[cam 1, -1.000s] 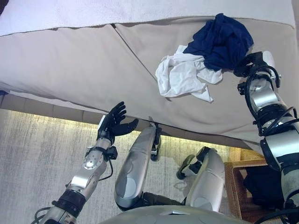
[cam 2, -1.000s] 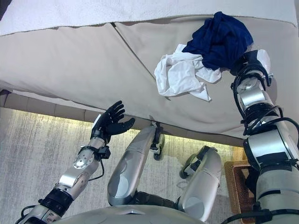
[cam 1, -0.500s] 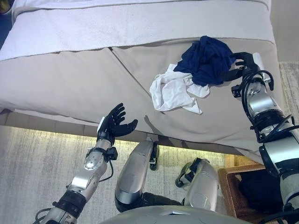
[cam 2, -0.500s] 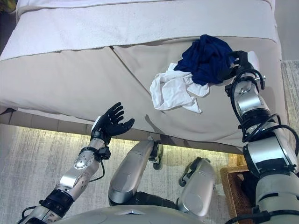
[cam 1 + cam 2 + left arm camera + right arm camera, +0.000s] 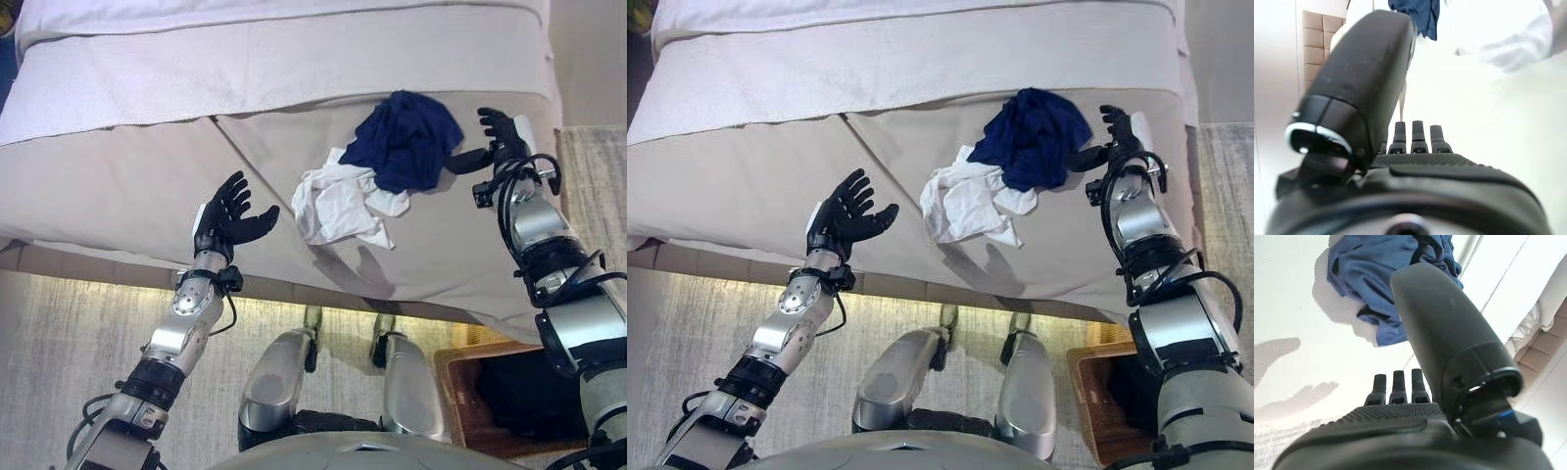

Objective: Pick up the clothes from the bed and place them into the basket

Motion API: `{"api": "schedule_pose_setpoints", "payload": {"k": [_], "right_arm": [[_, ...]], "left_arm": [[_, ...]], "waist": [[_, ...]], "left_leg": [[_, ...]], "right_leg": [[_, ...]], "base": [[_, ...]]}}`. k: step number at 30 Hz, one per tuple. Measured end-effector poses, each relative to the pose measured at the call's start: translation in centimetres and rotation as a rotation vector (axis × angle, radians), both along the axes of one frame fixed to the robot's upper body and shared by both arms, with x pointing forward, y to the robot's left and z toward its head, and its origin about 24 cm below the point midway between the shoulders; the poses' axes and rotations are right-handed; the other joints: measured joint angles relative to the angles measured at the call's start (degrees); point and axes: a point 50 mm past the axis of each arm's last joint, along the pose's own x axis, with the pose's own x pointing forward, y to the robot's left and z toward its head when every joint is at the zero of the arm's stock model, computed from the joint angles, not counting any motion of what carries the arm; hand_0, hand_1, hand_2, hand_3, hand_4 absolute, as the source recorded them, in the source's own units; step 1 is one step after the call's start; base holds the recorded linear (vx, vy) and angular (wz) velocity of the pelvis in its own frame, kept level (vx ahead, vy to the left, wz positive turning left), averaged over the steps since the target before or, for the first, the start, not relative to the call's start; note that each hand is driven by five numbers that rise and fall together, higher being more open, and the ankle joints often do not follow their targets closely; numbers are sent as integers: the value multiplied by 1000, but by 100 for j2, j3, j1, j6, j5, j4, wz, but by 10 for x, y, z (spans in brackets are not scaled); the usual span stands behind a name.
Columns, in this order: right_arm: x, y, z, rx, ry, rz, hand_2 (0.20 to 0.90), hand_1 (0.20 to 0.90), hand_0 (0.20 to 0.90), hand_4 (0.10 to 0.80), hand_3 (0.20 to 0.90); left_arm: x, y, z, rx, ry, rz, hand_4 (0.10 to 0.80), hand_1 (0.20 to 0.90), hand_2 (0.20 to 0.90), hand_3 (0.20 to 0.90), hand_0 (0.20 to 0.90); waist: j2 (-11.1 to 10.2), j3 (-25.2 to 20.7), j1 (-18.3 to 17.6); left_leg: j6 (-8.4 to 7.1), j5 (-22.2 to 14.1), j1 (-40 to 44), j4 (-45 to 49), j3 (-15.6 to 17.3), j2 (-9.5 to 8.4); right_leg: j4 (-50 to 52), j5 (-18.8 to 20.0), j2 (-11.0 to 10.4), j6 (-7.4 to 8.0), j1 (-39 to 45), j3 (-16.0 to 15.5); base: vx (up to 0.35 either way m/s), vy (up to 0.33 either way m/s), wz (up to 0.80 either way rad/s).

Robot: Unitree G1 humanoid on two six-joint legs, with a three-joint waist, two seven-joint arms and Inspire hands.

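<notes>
Clothes first, in the left eye view: the crumpled dark blue cloth [image 5: 404,139] and the crumpled white cloth [image 5: 338,204] lie touching each other on the tan bed cover [image 5: 118,186]. The right hand [image 5: 497,135] sat low against the blue cloth a second ago; now it is beside it, fingers spread, holding nothing. The left hand [image 5: 227,215] has come up over the bed, open too, near the white cloth. So no pick is made yet.

In the right eye view, the brown woven basket [image 5: 1085,392] sits on the floor below the right arm, with something dark inside.

The left wrist view shows straight fingers [image 5: 1418,137], with both cloths far past them.

The right wrist view shows straight fingers [image 5: 1397,387], blue cloth just past them.
</notes>
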Motion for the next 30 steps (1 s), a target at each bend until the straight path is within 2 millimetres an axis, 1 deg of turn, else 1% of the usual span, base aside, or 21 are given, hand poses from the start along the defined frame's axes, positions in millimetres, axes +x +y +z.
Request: {"api": "schedule_pose_setpoints", "payload": {"k": [2,4,5,6,7,8,9,10,11,13,16,17,19,20,21,23,24,25,26,27,30], "right_arm": [[-1,-7,7,-15,-13,-16,900,900,900,800,900],[-6,-22,21,-49,-36,-54,900,900,900,800,900],[-8,-26,23,-57,-40,-67,900,900,900,800,900],[-10,-31,27,-56,-54,-90,900,900,900,800,900],[-10,-32,28,-46,-68,-99,900,900,900,800,900],[-9,-30,28,-39,-75,-101,900,900,900,800,900],[-9,-29,27,-33,-77,-101,900,900,900,800,900],[-9,-29,27,-33,-80,-102,900,900,900,800,900],[-9,-27,31,-34,-99,-101,900,900,900,800,900],[-7,-23,40,-21,-135,-90,900,900,900,800,900],[-5,-19,37,4,-127,-76,900,900,900,800,900],[-3,-18,35,-4,-113,-79,900,900,900,800,900],[-2,-19,34,-4,-101,-85,900,900,900,800,900],[-1,-17,38,-4,-111,-81,900,900,900,800,900],[2,-12,48,1,-138,-70,900,900,900,800,900],[5,-9,60,1,-167,-75,900,900,900,800,900],[5,-9,61,2,-171,-81,900,900,900,800,900],[7,-9,63,2,-168,-92,900,900,900,800,900],[7,-9,63,4,-164,-97,900,900,900,800,900],[7,-8,62,2,-160,-99,900,900,900,800,900],[8,-10,60,1,-149,-124,900,900,900,800,900]], "left_arm": [[1,-1,2,-2,-7,-7,800,900,900,900,900],[5,-6,6,-13,-25,-26,800,900,900,900,900],[8,-9,11,-17,-41,-36,800,900,900,900,900],[9,-11,12,-24,-51,-49,800,900,900,900,900],[9,-11,12,-21,-57,-55,800,900,900,900,900],[10,-13,12,-18,-58,-71,800,900,900,900,900],[10,-15,12,-14,-61,-85,800,900,900,900,900],[10,-17,12,-11,-62,-92,800,900,900,900,900],[12,-20,14,-5,-68,-108,800,900,900,900,900],[17,-29,19,7,-80,-137,800,900,900,900,900],[18,-32,20,10,-84,-148,800,900,900,900,900],[17,-32,20,11,-81,-145,800,900,900,900,900],[17,-31,18,12,-77,-140,800,900,900,900,900],[16,-29,19,16,-77,-138,800,900,900,900,900],[16,-26,20,31,-82,-141,800,900,900,900,900],[16,-25,21,39,-86,-154,800,900,900,900,900],[16,-25,21,38,-85,-158,800,900,900,900,900],[14,-26,19,36,-82,-171,800,900,900,900,900],[12,-26,18,33,-82,-175,800,900,900,900,900],[10,-26,17,30,-82,-178,800,900,900,900,900],[4,-27,16,18,-94,-190,800,900,900,900,900]], "waist": [[1,-4,-5],[0,-4,-13],[0,-4,-12],[0,-4,7],[11,-10,34],[7,-10,35],[7,-10,8],[15,-16,19],[11,-19,9],[7,-19,24],[10,-16,118],[11,-12,138],[12,-8,180],[14,-6,199],[19,-1,210],[21,6,262],[30,23,274],[33,35,287],[33,36,341],[35,37,391],[51,63,489]], "left_leg": [[-61,42,5,-50,-13,80],[-211,178,-257,214,-3,88],[-232,191,-401,413,-26,79],[-303,238,-602,695,-30,56],[-303,224,-762,867,3,112],[-37,-36,-749,830,501,260],[110,-127,-738,853,768,354],[82,-128,-694,851,732,358],[-19,-228,-801,851,715,334],[5,-218,-1190,1088,620,214],[20,-223,-1442,1265,604,159],[47,-263,-1480,1344,562,142],[66,-278,-1543,1424,545,86],[78,-286,-1614,1458,545,65],[91,-295,-1818,1564,536,54],[120,-314,-2133,1781,542,28],[131,-326,-2206,1867,529,6],[156,-379,-2374,2065,478,-52],[186,-446,-2512,2249,477,-63],[182,-531,-2661,2433,473,-60],[247,-751,-3121,3022,456,-71]], "right_leg": [[-14,-1,38,-2,15,-109],[106,-122,43,-168,-55,-287],[171,-142,-44,-202,-97,-305],[233,-183,-93,-245,-129,-389],[247,-205,-103,-280,-134,-468],[276,-282,-132,-409,-142,-626],[473,-370,-166,-548,-215,-696],[592,-423,-180,-600,-285,-713],[852,-571,-260,-592,-477,-747],[1207,-662,-410,-552,-871,-755],[1388,-684,-514,-531,-1079,-792],[1445,-730,-548,-464,-1094,-803],[1581,-772,-632,-463,-1159,-791],[1642,-787,-669,-466,-1231,-788],[1734,-793,-695,-460,-1410,-781],[1962,-819,-772,-478,-1695,-802],[2039,-852,-801,-499,-1757,-801],[2236,-946,-909,-518,-1906,-816],[2386,-1005,-956,-558,-2025,-812],[2541,-1072,-992,-560,-2141,-804],[3037,-1268,-1109,-599,-2518,-774]], "base": [[-67,-94,19],[-79,-92,37],[-102,-22,45],[-50,48,41],[-90,93,49],[-86,104,51],[-92,74,45],[-29,37,40],[7,20,33],[-13,19,32],[98,35,13],[73,60,12],[48,43,12],[23,24,7],[34,26,9],[46,14,12],[60,6,24],[49,-1,23],[47,-1,19],[29,-2,5],[40,-7,9]]}}
